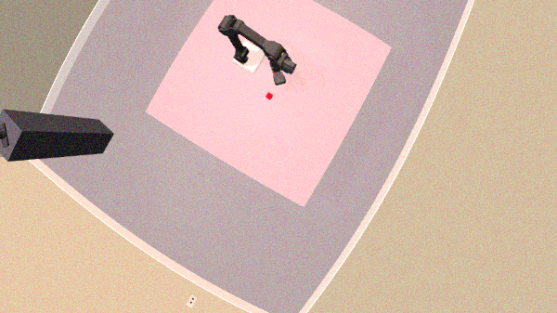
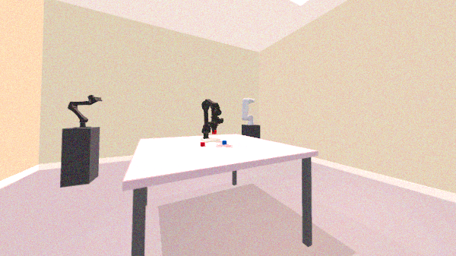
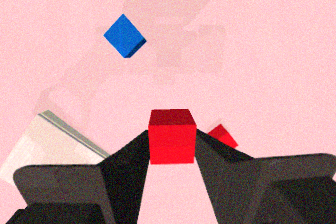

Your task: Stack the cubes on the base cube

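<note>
My gripper [image 2: 214,131] [image 3: 171,133] is shut on a red cube [image 2: 214,132] [image 3: 172,145], held above the table with one finger at each side. A second red cube [image 1: 269,96] [image 2: 202,144] [image 3: 221,136] lies on the table; the right finger partly covers it in the wrist view. A blue cube [image 2: 224,142] [image 3: 123,35], which looks like the base cube, sits on the table with nothing on top. It shows at the upper left of the wrist view, turned diagonally to the gripper. The arm hides it in the top view.
The table [image 1: 232,122] [image 2: 228,158] carries the arm's pale mounting plate [image 1: 252,67] [image 3: 50,147], which lies left of the gripper in the wrist view. Other arms stand on dark pedestals [image 2: 77,156] [image 2: 251,131] away from the table.
</note>
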